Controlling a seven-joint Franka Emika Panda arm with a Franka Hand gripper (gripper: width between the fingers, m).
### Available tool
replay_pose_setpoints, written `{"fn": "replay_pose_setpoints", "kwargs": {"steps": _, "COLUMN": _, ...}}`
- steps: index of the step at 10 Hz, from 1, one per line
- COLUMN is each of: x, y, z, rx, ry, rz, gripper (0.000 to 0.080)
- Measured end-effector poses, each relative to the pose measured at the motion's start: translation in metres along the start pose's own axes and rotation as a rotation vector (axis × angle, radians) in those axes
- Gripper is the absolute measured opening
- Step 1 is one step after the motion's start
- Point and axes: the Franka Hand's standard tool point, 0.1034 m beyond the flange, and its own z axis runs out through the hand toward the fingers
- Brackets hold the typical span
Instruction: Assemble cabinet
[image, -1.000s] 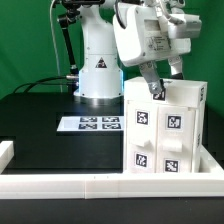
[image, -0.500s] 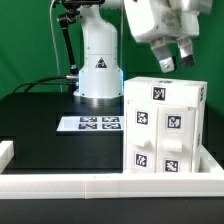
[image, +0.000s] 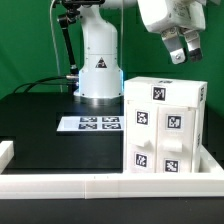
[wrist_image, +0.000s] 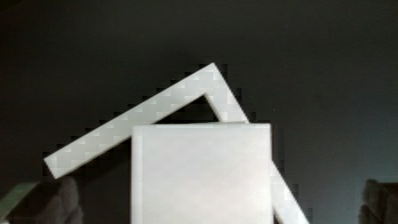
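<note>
The cabinet (image: 163, 125) is a tall white boxy body with black-and-white tags on its top and front, standing upright at the exterior view's right. Small drawer blocks show low on its front. My gripper (image: 187, 54) hangs well above the cabinet's top, apart from it, jaws open and empty. In the wrist view I look down on the cabinet's plain white top (wrist_image: 205, 175). My dark fingers (wrist_image: 43, 203) show at the two lower corners, wide apart, with nothing between them.
The marker board (image: 88, 124) lies flat on the black table in front of the robot base (image: 98, 62). A white rail (image: 100, 186) runs along the front edge. Its corner (wrist_image: 178, 95) shows beyond the cabinet in the wrist view.
My gripper has risen from just above the cabinet's top and moved toward the exterior view's right. The cabinet has not moved.
</note>
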Motion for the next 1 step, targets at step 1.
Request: {"fn": "replay_pose_setpoints", "kwargs": {"steps": 1, "x": 0.0001, "y": 0.0002, "z": 0.0003, "rx": 0.000, "ry": 0.000, "rz": -0.002, "gripper": 0.0797}}
